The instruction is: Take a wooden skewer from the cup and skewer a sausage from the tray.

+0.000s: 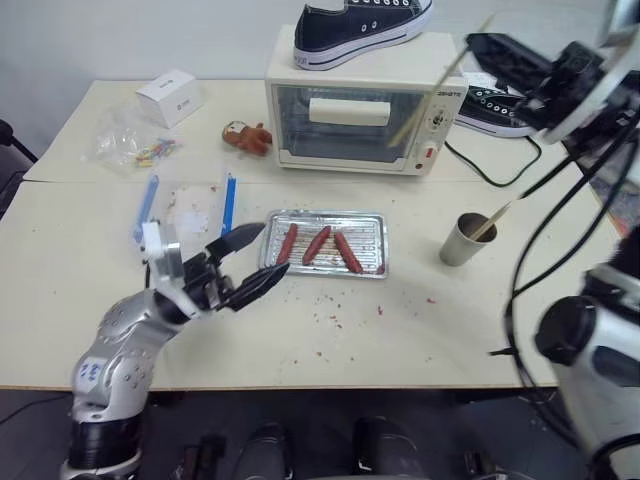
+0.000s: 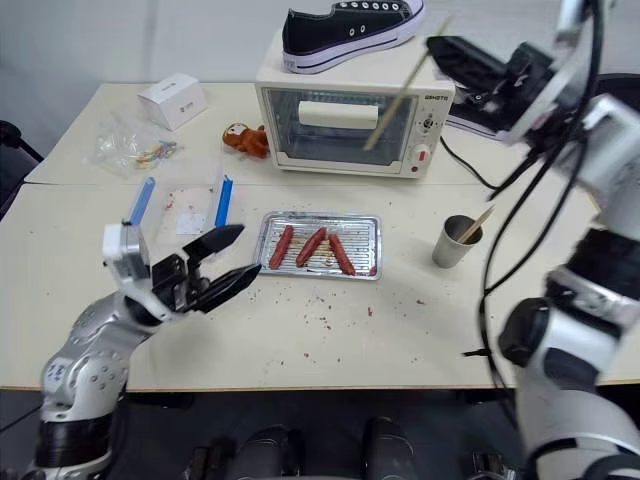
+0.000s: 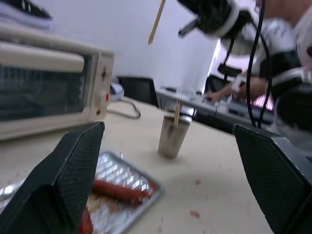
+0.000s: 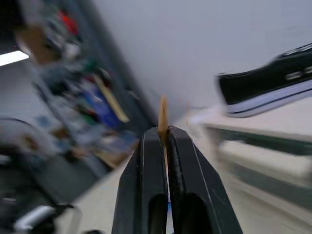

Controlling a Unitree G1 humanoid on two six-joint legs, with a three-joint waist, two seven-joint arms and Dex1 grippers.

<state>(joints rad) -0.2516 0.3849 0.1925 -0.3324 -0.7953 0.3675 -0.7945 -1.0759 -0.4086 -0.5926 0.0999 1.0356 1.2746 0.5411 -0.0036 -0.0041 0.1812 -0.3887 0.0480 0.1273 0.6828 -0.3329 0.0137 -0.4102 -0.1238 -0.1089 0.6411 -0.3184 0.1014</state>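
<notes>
The right tool (image 4: 166,134) is clamping a wooden skewer (image 2: 400,88) between closed fingers, holding it high in the air in front of the toaster oven (image 2: 350,125), well above the counter (image 2: 300,340). The stick is slanting down to the left, its lower end hanging free. The left tool (image 2: 225,260) is hovering with fingers spread wide, holding nothing, just beside the left rim of the tray (image 2: 372,225). Three sausages (image 2: 311,246) are lying side by side in the tray. The cup (image 2: 456,240) is standing to the tray's right with another stick in it.

Risks, as judged: the grip is sitting near one end of a thin stick, so it may be pivoting or slipping under push. A smooth sausage may be rolling away unless the left tool steadies it. The light tray may be sliding.
</notes>
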